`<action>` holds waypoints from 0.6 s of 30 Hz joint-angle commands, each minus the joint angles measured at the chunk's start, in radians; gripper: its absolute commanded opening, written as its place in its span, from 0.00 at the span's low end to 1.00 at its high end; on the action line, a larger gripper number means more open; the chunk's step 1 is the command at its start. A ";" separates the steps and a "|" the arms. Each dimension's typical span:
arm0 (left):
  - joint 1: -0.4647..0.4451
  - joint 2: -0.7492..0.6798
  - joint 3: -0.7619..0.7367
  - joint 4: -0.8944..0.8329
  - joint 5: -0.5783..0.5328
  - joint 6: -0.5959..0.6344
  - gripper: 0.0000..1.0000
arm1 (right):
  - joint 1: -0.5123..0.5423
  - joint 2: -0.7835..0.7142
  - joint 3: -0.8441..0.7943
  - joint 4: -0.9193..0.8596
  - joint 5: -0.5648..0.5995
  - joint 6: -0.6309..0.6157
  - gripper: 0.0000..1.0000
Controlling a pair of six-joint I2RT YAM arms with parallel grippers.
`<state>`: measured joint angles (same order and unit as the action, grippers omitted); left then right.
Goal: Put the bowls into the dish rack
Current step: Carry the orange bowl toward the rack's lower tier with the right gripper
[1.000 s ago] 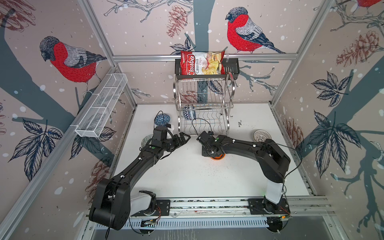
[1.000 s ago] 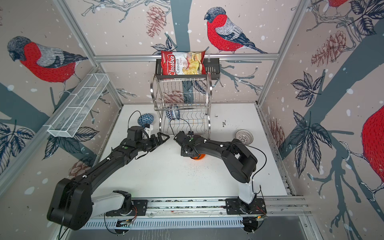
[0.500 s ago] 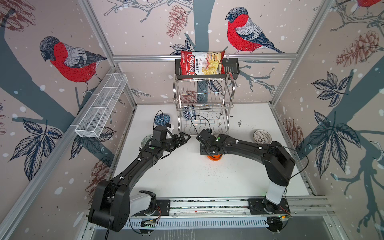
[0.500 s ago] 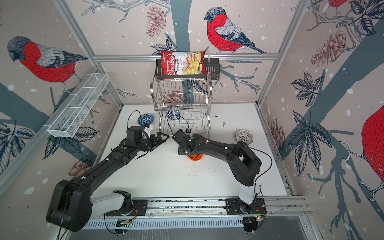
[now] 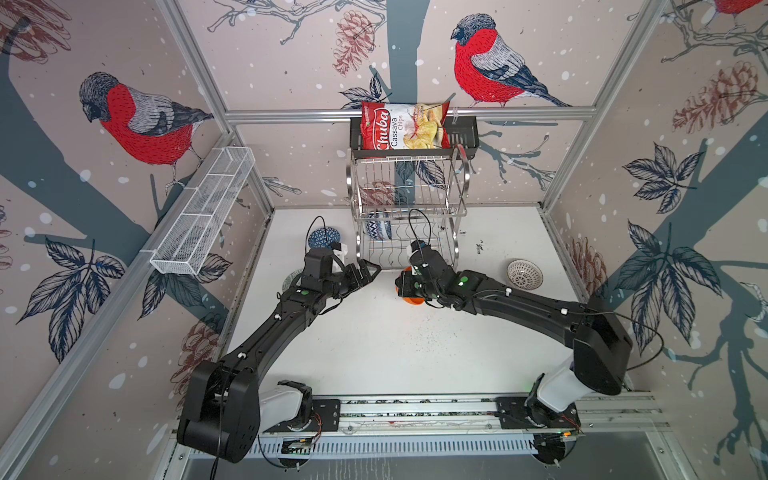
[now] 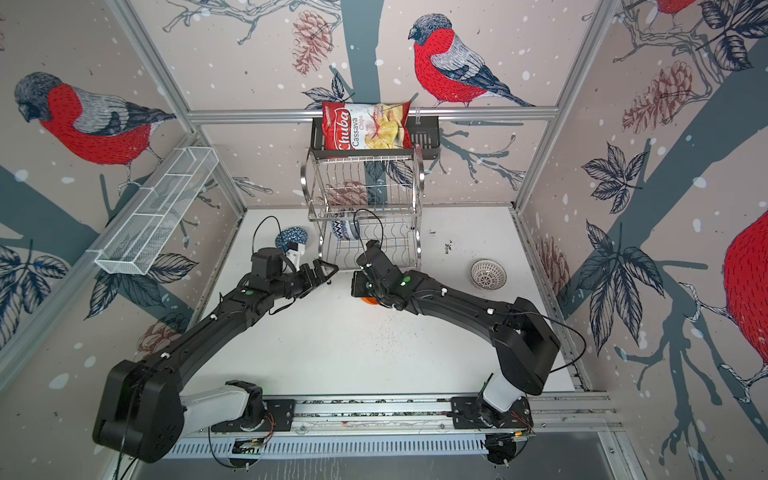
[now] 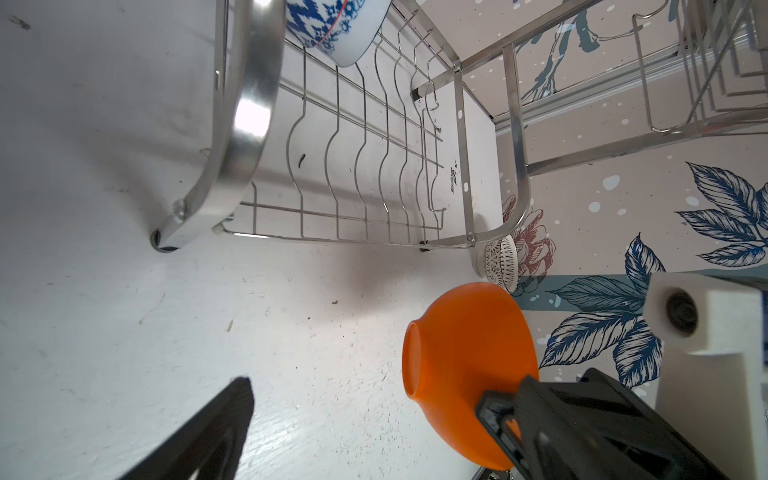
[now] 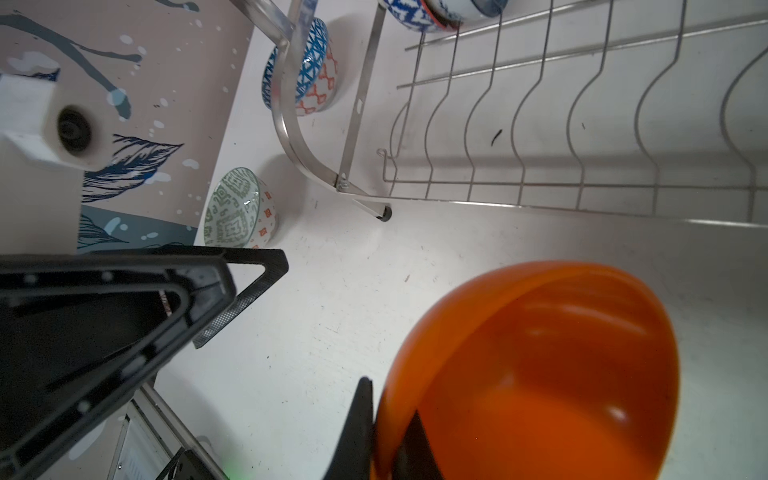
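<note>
Peeking from under right gripper (image 5: 404, 286), orange bowl (image 5: 414, 300).

The dish rack (image 6: 365, 189) stands at the back of the white surface (image 6: 332, 353), with a blue-and-white bowl (image 6: 341, 229) tilted on its lower tier. Left of the rack lies a blue patterned bowl (image 6: 291, 237); well to its right sits a pale patterned bowl (image 6: 488, 274). Just in front of the rack, the left pincer (image 6: 322, 272) gapes wide. Beside it the right pincer (image 6: 360, 291) covers an orange bowl (image 6: 371, 301), its jaws hidden.
</note>
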<state>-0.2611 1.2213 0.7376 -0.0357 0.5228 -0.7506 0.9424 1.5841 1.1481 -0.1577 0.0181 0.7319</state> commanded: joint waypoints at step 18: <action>0.022 0.068 0.066 0.083 0.077 0.041 0.98 | -0.235 0.058 -0.106 0.578 -0.252 -0.032 0.00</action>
<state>-0.2394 1.2797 0.8055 -0.0410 0.5621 -0.7074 0.7212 1.6241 1.0431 0.2794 -0.1509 0.6853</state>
